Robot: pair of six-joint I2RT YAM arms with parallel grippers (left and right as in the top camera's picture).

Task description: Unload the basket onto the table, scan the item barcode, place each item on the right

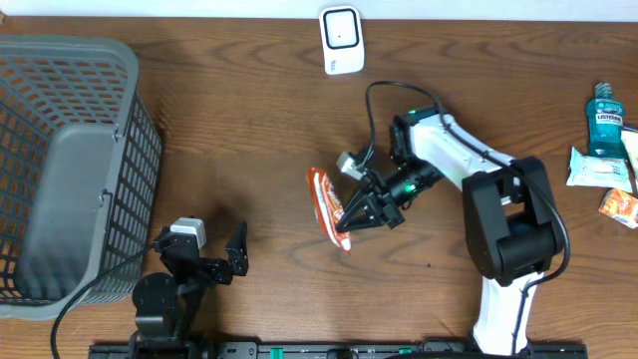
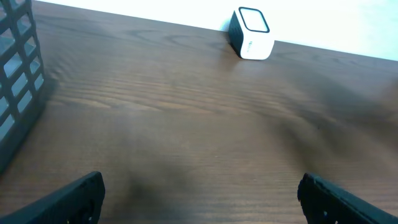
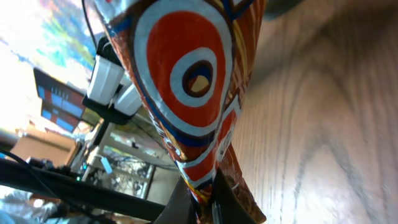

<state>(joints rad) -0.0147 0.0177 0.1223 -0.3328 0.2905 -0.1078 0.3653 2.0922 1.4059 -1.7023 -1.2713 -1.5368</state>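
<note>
The item is an orange snack packet (image 1: 327,204) with a red-and-white bullseye print (image 3: 186,81). It hangs over the middle of the table with my right gripper (image 1: 349,227) shut on its lower edge; in the right wrist view the dark fingertips (image 3: 205,202) pinch the crimped seam. The white barcode scanner (image 1: 340,39) stands upright at the table's far edge, also seen in the left wrist view as the scanner (image 2: 250,33). My left gripper (image 1: 227,257) rests near the front left, open, with nothing between its fingers (image 2: 78,199). No barcode is readable.
A grey plastic basket (image 1: 70,170) fills the left side. At the far right lie a blue mouthwash bottle (image 1: 604,122), a white pouch (image 1: 598,168) and a small orange packet (image 1: 620,207). Brown wood tabletop lies between packet and scanner.
</note>
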